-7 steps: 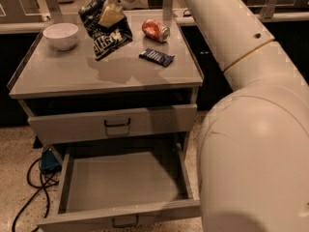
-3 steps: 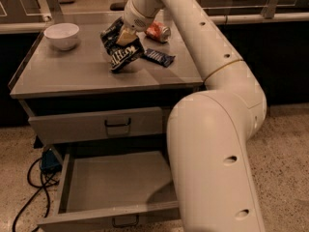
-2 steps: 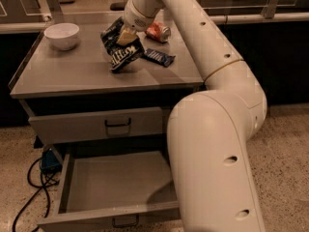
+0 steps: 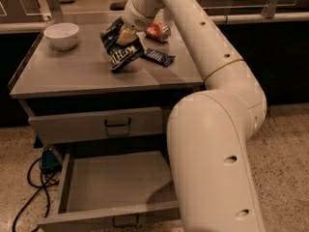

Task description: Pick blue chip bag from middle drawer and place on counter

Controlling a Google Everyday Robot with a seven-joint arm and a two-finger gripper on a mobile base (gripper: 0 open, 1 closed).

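Observation:
The blue chip bag (image 4: 120, 50), dark navy and crumpled with white lettering, is over the counter (image 4: 67, 74), its lower end at or just above the surface. My gripper (image 4: 125, 35) is opening at the bag's upper part, reaching in from the right. The middle drawer (image 4: 116, 187) stands pulled open below, and the part of its inside that shows holds nothing. My arm covers its right side.
A white bowl (image 4: 62, 34) sits at the counter's back left. A red crushed can (image 4: 158, 31) lies behind the bag and a small flat blue bar wrapper (image 4: 159, 57) lies right of it. The upper drawer front (image 4: 104, 124) is closed. Black cables (image 4: 34, 187) trail on the floor at left.
Since 2.3 s ago the arm has swung so the bag moved right and down toward the counter. Over the last second nothing has visibly moved.

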